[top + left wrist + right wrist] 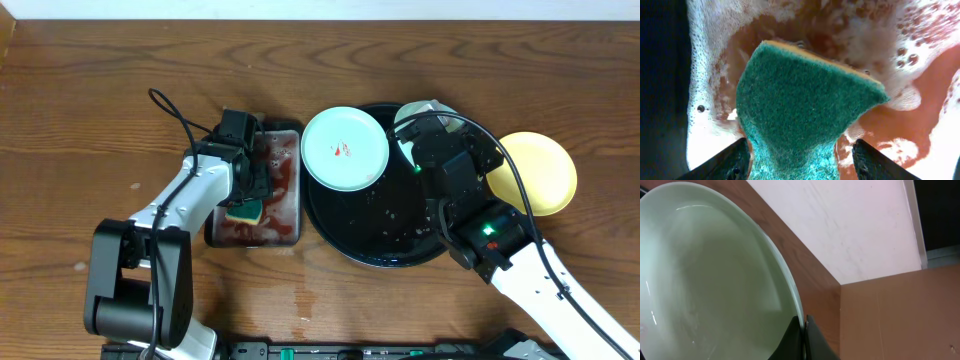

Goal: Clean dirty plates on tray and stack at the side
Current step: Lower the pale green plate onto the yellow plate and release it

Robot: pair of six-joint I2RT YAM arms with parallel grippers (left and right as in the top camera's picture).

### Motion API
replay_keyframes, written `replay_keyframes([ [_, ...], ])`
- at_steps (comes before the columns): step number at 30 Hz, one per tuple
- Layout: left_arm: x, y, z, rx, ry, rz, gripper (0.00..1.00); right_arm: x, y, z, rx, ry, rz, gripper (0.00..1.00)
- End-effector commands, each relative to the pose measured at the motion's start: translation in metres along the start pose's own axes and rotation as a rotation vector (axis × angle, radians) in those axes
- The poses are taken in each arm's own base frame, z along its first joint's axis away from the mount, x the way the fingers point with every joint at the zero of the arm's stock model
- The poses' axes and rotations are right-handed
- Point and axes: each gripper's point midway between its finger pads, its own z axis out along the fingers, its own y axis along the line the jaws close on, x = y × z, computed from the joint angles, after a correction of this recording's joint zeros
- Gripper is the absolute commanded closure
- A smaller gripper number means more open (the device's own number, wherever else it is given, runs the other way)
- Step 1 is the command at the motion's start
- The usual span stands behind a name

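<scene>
Three plates: a smeared mint plate (pixel 345 148) overlaps the left rim of the one black tray (pixel 370 235), and a yellow plate (pixel 540 175) sits on the tabletop just right of it. A second mint plate (pixel 705 280) is pinched at its rim by the right gripper (pixel 804 330), at the tray's far edge. One sponge (pixel 800 100) lies in the foamy metal pan (pixel 285 225) — the left gripper (pixel 802 160) has its jaws apart, flanking it.

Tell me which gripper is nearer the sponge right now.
Left. The left gripper straddles the sponge in the pan, one finger on each side. The right gripper is off beyond the pan, above the tray, pinching a mint plate by its rim.
</scene>
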Motion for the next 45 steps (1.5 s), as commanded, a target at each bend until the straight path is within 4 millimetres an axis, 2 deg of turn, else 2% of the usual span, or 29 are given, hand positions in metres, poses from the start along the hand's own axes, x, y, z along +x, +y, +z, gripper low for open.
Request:
replay_keyframes([
  [1,-0.017,-0.001,-0.009,0.007,-0.061,-0.001,0.33,-0.006,-0.010,-0.005,0.025,-0.013,0.013,0.99],
  [7,-0.027,-0.005,-0.005,0.020,-0.100,-0.003,0.33,-0.006,-0.010,-0.005,0.026,-0.013,0.013,0.99],
  [12,-0.025,-0.004,0.007,0.012,-0.078,-0.003,0.34,-0.006,-0.010,-0.005,0.026,-0.013,0.013,0.99],
  [14,-0.023,-0.004,0.012,0.008,-0.067,-0.002,0.38,-0.006,-0.010,-0.005,0.026,-0.013,0.013,0.99],
  [20,-0.021,-0.003,0.018,0.003,-0.051,-0.001,0.89,-0.004,-0.014,-0.005,0.048,0.001,0.013,0.99],
  [22,-0.021,-0.004,0.018,0.003,-0.051,-0.001,0.93,-0.004,-0.014,-0.005,0.048,0.001,0.013,0.99],
  [26,-0.022,-0.004,0.014,0.005,-0.059,-0.001,0.93,-0.004,-0.014,-0.005,0.048,0.001,0.013,0.99],
  [30,-0.032,-0.006,-0.002,0.022,-0.109,-0.003,0.91,-0.004,-0.014,-0.005,0.047,0.001,0.013,0.99],
  [34,-0.041,-0.009,-0.027,0.042,-0.167,-0.006,0.51,-0.004,-0.014,-0.005,0.047,0.001,0.013,0.99],
  [36,-0.040,-0.008,-0.035,0.044,-0.174,-0.006,0.40,-0.004,-0.014,-0.005,0.047,0.001,0.013,0.99],
  [39,-0.027,-0.004,-0.037,0.029,-0.128,-0.004,0.38,-0.004,-0.014,-0.005,0.047,0.001,0.013,0.99],
  [45,0.005,0.006,-0.023,-0.013,0.001,0.000,0.38,-0.004,-0.014,-0.005,0.047,0.001,0.014,0.99],
])
